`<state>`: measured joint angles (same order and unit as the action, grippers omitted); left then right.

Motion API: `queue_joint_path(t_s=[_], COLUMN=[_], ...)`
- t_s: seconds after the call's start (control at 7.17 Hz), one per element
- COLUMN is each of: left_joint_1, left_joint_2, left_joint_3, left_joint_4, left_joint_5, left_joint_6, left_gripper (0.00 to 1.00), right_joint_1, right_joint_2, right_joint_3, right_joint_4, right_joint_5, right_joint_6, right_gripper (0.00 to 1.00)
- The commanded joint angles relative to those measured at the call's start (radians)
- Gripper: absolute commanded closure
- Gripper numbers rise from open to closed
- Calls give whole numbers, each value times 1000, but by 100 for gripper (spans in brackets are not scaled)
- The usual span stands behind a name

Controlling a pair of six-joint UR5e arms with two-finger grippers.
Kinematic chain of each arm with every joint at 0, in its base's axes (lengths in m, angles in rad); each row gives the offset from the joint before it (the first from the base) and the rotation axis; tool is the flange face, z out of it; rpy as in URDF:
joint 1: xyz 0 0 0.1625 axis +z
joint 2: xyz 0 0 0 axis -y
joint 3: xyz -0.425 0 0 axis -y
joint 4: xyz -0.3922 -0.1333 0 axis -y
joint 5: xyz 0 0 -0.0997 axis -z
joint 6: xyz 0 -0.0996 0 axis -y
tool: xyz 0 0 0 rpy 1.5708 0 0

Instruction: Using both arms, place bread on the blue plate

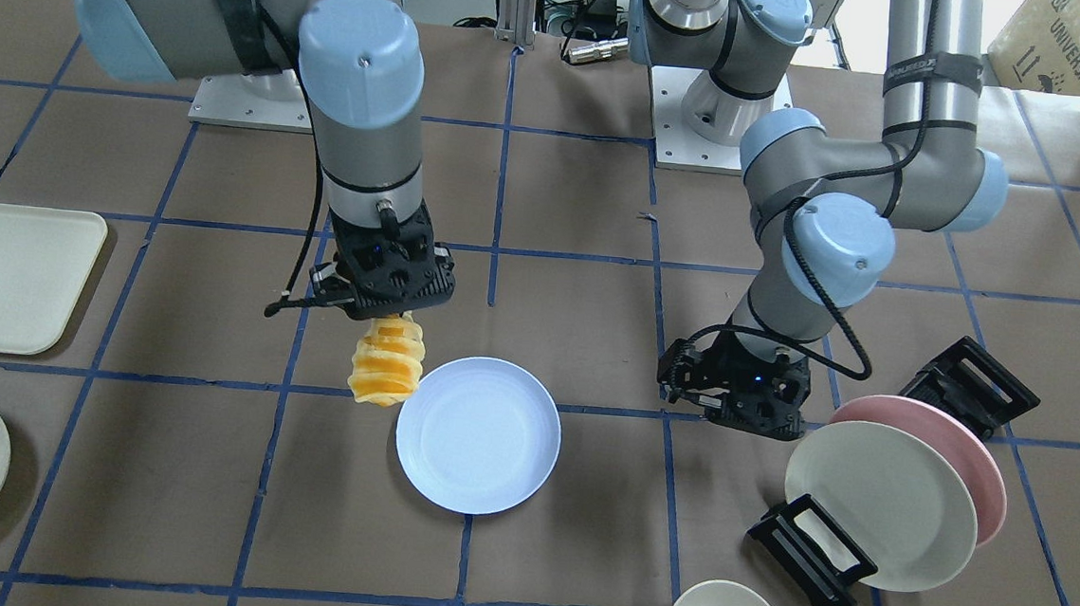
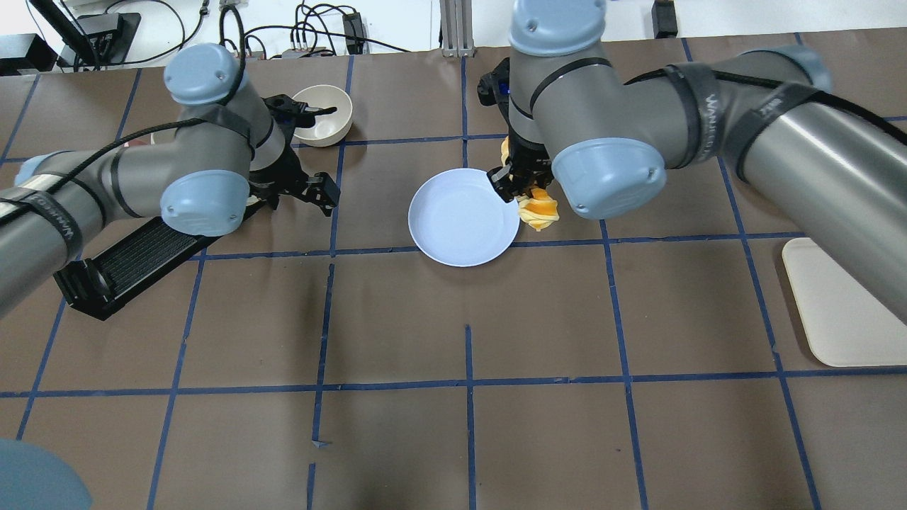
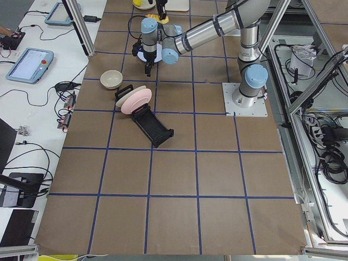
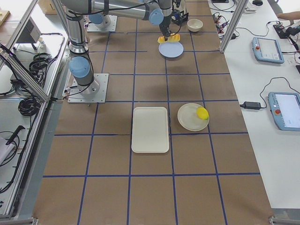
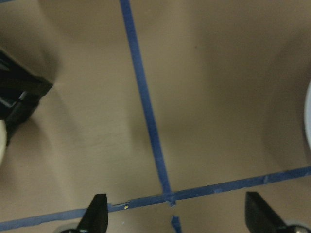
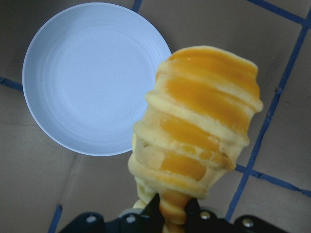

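My right gripper (image 6: 172, 213) has its two black fingers pinched tight on the thin end of the long bumpy bread (image 6: 199, 126), which is pale yellow with orange stripes. The bread hangs down from my fingers in the air, fat end lowest. It is just beside the edge of the round, flat, pale blue plate (image 1: 478, 435), not on it. The blue plate lies flat on the brown paper table (image 1: 585, 202) with nothing in it. My left gripper (image 5: 177, 216) has its fingers spread wide and holds nothing (I can see both black tips far apart). It hangs low over a dark blue tape line (image 5: 146, 111) on the table, between the blue plate and the black rack (image 1: 812, 555). A pink plate (image 1: 958, 446) and a cream plate (image 1: 878, 503) lean in that rack.
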<state>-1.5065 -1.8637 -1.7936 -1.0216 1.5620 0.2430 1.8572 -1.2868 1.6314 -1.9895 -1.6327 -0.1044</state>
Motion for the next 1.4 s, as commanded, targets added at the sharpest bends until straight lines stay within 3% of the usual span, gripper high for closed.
queue_joint_path(t_s=[0.0,0.28,0.42,0.56,0.84,0.98,1.12,1.26], left_joint_1=[74,86,86,85,60,57,57,58], left_joint_2=[32,-4,-20,-37,-16,6,18,8], left_joint_3=[160,429,515,557,527,493,461,456], left_joint_4=[-247,-560,-634,-644,-646,-629,-605,-586], left_joint_5=[4,4,0,0,1,0,0,7], left_joint_6=[27,16,13,1,-97,-156,-166,-169], left_gripper=[0,0,0,0,0,0,0,0], right_joint_1=[42,51,74,85,86,86,92,103], right_joint_2=[130,220,260,280,294,303,307,307], right_joint_3=[-66,-106,-117,-119,-116,-110,-104,-104], right_joint_4=[-37,-54,-84,-97,-104,-104,-104,-103], right_joint_5=[-1,7,1,-1,-1,0,1,-6], right_joint_6=[5,5,3,3,3,-6,-2,3], right_gripper=[91,91,91,91,89,51,1,0])
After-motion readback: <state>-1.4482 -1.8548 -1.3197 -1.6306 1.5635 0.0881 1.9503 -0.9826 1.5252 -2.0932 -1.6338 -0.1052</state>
